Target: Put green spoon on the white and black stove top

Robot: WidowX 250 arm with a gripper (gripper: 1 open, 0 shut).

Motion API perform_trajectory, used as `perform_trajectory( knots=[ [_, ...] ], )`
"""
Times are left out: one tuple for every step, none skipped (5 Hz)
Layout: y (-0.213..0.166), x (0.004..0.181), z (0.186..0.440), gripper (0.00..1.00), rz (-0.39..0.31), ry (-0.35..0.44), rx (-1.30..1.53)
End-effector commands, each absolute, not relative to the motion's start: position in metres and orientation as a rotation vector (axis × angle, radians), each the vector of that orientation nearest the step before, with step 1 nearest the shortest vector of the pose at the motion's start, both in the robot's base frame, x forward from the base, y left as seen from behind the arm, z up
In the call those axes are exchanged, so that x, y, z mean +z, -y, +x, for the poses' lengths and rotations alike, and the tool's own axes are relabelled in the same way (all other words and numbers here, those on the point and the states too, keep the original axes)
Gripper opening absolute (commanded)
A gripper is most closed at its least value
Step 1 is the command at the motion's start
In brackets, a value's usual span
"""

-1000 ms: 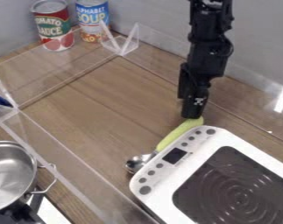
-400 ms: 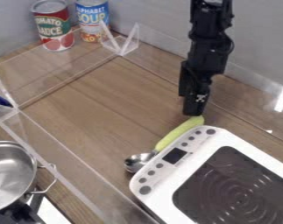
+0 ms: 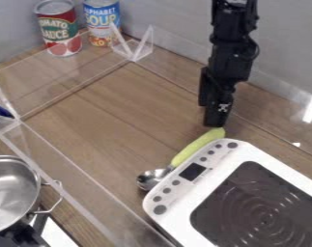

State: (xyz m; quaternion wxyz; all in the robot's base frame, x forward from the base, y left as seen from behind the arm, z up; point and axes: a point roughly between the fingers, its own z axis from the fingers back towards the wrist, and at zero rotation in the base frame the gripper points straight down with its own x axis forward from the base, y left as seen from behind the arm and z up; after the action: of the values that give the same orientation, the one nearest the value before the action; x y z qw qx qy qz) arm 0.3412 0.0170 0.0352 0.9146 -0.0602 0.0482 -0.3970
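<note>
My gripper [image 3: 216, 121] points straight down over the wooden worktop [image 3: 113, 116], and its dark fingers look closed together with nothing between them. The tips are very close to the wood, just above the far end of the green spoon [image 3: 184, 157], but I cannot tell if they touch the surface or the spoon.

The green spoon lies flat on the worktop, not on the cooktop. Its yellow-green handle runs along the upper left edge of the white and black stove top [image 3: 236, 198], just beside it, maybe touching the white rim. The shiny silver bowl of the spoon is at the lower end, near the left corner of the stove, next to the small dark button panel.

The stove top sits in the lower right part of the view, with its black square surface and the rings on it free.

At the lower left I see a steel pot [image 3: 10, 193], well apart from the spoon. In the far left corner two cans [image 3: 78, 26] stand upright beside each other.
</note>
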Motion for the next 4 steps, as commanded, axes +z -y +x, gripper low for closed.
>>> perform_trajectory(
  knots=[
    [-0.0223, 0.0524, 0.3529, 1.00, -0.103, -0.045, -0.801],
    [-0.0227, 0.0510, 0.3549, 1.00, -0.104, -0.043, -0.797],
    [-0.0229, 0.0534, 0.3566, 1.00, -0.103, -0.040, -0.791],
    [-0.0233, 0.0539, 0.3583, 1.00, -0.102, -0.038, -0.786]
  ],
)
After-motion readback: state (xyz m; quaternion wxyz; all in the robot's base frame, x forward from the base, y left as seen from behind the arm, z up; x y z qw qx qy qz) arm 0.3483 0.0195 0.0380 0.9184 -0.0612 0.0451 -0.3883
